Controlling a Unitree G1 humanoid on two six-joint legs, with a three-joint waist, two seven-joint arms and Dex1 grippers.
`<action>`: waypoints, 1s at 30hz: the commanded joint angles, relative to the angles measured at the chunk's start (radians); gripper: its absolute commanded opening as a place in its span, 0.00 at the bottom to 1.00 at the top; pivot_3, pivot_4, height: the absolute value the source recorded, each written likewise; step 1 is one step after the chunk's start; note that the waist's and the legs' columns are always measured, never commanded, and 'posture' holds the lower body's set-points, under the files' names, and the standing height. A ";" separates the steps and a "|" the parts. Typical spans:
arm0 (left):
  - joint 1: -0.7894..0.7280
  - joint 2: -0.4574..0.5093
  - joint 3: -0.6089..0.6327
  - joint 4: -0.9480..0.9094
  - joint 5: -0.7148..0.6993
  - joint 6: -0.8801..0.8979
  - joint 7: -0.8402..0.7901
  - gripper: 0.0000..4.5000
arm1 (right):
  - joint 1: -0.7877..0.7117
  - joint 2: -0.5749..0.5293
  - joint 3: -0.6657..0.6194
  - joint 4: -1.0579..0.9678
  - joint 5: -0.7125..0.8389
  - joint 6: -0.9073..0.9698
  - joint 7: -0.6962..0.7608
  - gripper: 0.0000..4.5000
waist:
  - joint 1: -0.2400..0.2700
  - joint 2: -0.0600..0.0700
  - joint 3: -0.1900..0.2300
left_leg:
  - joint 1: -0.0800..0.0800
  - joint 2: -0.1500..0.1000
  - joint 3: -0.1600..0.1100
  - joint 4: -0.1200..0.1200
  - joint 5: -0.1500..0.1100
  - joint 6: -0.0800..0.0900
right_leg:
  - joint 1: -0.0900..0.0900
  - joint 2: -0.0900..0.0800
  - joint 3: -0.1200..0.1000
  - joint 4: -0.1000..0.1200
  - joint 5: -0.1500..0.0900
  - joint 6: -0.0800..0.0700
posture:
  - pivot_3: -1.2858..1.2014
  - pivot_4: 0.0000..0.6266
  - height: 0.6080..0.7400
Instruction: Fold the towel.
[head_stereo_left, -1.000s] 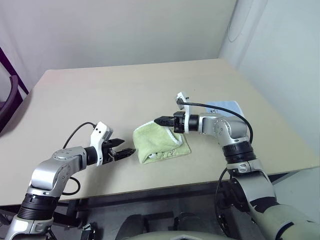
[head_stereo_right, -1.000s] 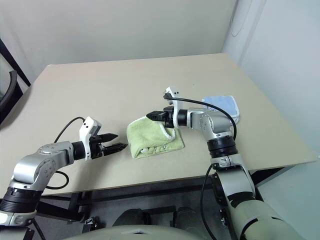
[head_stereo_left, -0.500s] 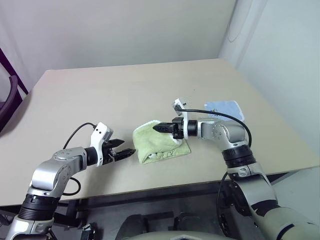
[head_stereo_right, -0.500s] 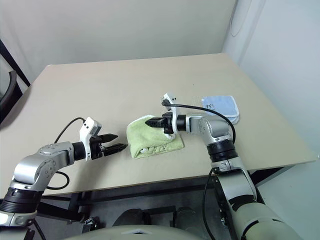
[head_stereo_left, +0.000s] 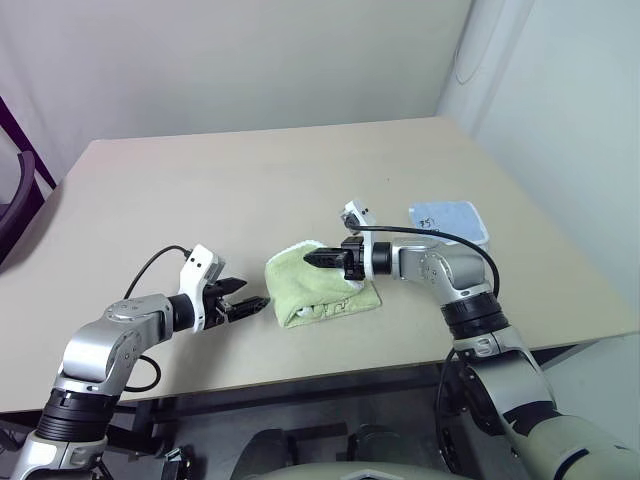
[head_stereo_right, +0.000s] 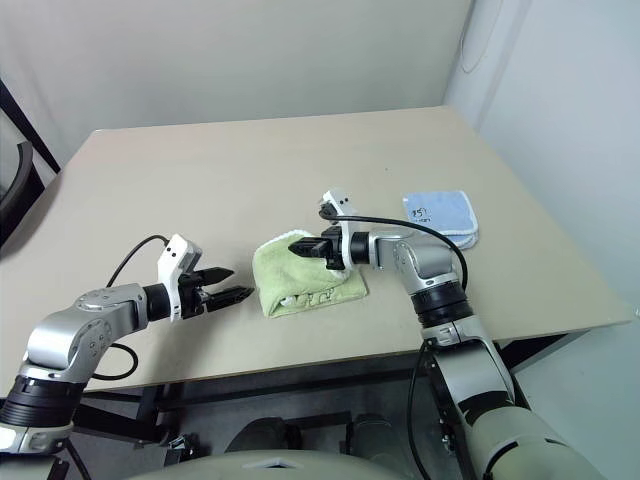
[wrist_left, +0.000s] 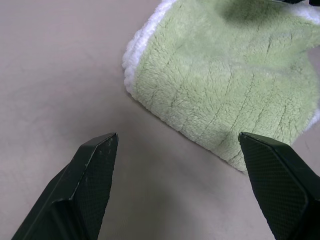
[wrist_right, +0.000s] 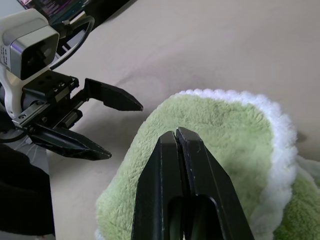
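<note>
Towel: bunched, loosely folded on counter. Your right end effector over towel top, fingers pressed together, gripping nothing visible. Left end effector beside towel, spread wide, empty. Risk: press or drag undoes fold; blue cloth well apart from towel.

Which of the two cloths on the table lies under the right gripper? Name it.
The green towel, bunched up mid-table, lies beneath the shut right gripper. The light blue cloth lies flat, apart from it, nearer the table's right edge.

The towel's embroidery is too small to read, its far edge hidden by the right tool
</note>
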 joint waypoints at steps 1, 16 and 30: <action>-0.005 0.013 0.035 -0.027 0.004 -0.013 -0.002 0.90 | -0.009 0.002 -0.042 -0.035 0.032 -0.003 0.001 0.00 | 0.000 0.000 0.000 | 0.000 0.000 0.000 0.000 0.000 0.000 | 0.000 0.000 0.000 0.000 0.000 0.000 | 0.52 0.00 1.00; -0.005 0.011 0.019 -0.027 0.022 -0.028 -0.013 0.90 | 0.034 -0.015 0.039 0.016 -0.065 -0.156 0.016 0.00 | 0.000 0.000 0.000 | 0.000 0.000 0.000 0.000 0.000 0.000 | 0.000 0.000 0.000 0.000 0.000 0.000 | 0.52 0.00 1.00; -0.001 0.012 0.019 -0.020 0.031 -0.035 -0.023 0.91 | -0.059 0.031 -0.049 0.194 -0.090 -0.180 -0.067 0.58 | 0.000 0.000 0.000 | 0.000 0.000 0.000 0.000 0.000 0.000 | 0.000 0.000 0.000 0.000 0.000 0.000 | 0.52 0.00 1.00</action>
